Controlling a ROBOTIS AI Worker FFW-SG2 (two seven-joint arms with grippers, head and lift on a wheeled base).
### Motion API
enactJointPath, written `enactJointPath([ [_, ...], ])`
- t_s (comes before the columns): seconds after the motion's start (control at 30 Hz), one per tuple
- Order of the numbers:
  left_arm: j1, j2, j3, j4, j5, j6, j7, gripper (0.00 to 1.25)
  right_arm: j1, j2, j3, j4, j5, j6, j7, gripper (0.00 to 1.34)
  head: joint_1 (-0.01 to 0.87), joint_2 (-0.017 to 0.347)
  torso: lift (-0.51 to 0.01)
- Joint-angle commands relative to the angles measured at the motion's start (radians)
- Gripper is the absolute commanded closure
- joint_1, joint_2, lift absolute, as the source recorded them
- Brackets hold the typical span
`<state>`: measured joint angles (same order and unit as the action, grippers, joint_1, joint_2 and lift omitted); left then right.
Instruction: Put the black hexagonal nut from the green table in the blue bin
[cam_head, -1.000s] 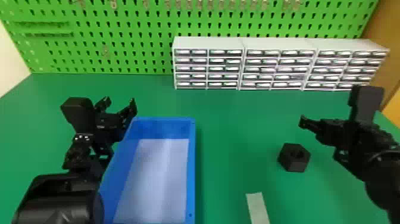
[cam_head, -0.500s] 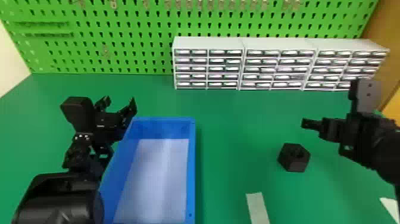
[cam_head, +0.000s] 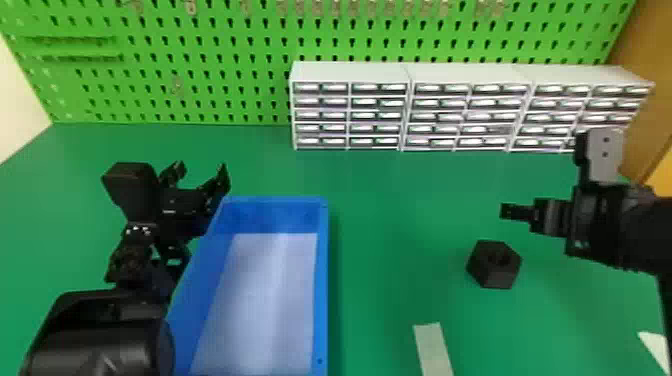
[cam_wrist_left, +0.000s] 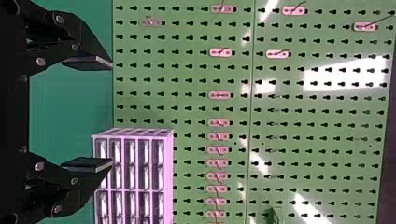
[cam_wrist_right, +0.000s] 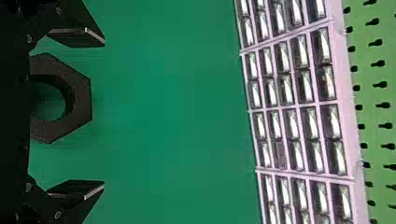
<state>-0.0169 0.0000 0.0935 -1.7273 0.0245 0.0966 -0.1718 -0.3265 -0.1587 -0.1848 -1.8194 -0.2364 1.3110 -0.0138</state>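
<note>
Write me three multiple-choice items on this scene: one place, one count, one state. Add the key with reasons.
1. Where is the black nut?
A) on the green table, right of the blue bin
B) inside the bin
C) left of the bin

2. How many white drawer cabinets?
A) two
B) three
C) five

3. Right gripper?
A) shut on the nut
B) shut, empty
C) open, empty

Key:
1 A: the head view shows it there.
2 B: two seams divide the row.
3 C: fingertips apart, nut ungripped.

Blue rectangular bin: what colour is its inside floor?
The bin's floor is pale bluish-white, seen best in the head view.
</note>
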Motion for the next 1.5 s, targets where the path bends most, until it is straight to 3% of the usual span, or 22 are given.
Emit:
enactJointPath([
  [0.0, 0.000, -0.003, 0.002, 0.000, 0.000, 0.000, 0.000, 0.51, -0.028, -0.001, 0.013, 0.045, -0.023, 0.010, 0.000, 0.22, 0.686, 0.051, -0.097],
  [0.5, -0.002, -0.003, -0.003, 0.000, 0.000, 0.000, 0.005, 0.51, -0.137, -0.056, 0.136, 0.218, -0.138, 0.091, 0.001, 0.22, 0.686, 0.051, -0.097],
  [0.83, -0.003, -0.003, -0.003, 0.000, 0.000, 0.000, 0.006, 0.51, -0.160, -0.022, 0.139, 0.249, -0.075, 0.140, 0.000, 0.22, 0.686, 0.051, -0.097],
  [1.03, -0.005, -0.003, -0.003, 0.000, 0.000, 0.000, 0.006, 0.51, -0.172, -0.027, 0.162, 0.299, -0.089, 0.131, 0.000, 0.22, 0.686, 0.051, -0.097],
  [1.23, -0.005, -0.003, -0.003, 0.000, 0.002, 0.000, 0.006, 0.51, -0.174, -0.048, 0.199, 0.347, -0.133, 0.099, 0.001, 0.22, 0.686, 0.051, -0.097],
  [1.47, -0.005, -0.003, -0.003, 0.000, 0.002, 0.000, 0.006, 0.51, -0.172, -0.042, 0.200, 0.364, -0.124, 0.080, 0.001, 0.22, 0.686, 0.051, -0.097],
])
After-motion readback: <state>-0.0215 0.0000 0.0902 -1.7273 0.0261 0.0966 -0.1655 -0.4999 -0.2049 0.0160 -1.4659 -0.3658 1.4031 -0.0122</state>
